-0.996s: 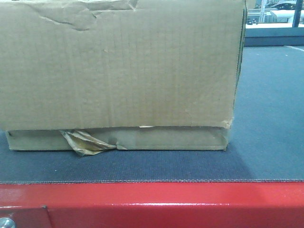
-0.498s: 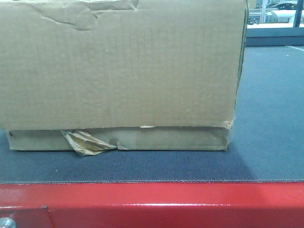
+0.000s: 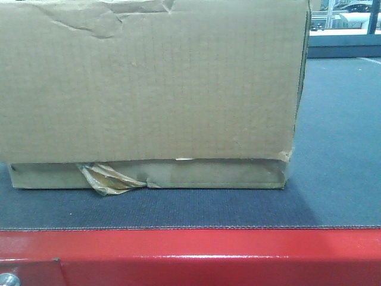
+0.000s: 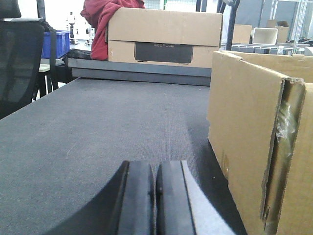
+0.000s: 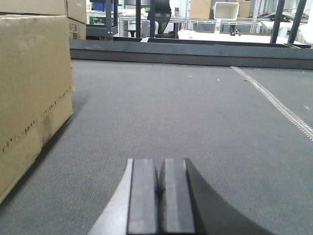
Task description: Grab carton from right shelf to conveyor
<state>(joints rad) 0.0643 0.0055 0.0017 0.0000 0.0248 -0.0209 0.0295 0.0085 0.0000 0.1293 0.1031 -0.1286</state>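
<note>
A brown cardboard carton (image 3: 149, 83) with a torn bottom flap and loose tape sits on the dark grey conveyor belt (image 3: 333, 149), filling most of the front view. In the left wrist view the carton (image 4: 254, 137) stands to the right of my left gripper (image 4: 154, 166), which is shut and empty, low over the belt. In the right wrist view the carton (image 5: 29, 93) stands to the left of my right gripper (image 5: 161, 164), which is shut and empty. Neither gripper touches the carton.
A red frame edge (image 3: 190, 256) runs along the belt's near side. Another carton (image 4: 164, 36) with a black label and a red cloth (image 4: 100, 22) sit beyond the belt's far rail. A belt seam (image 5: 274, 100) runs on the right. Shelving and bins stand behind.
</note>
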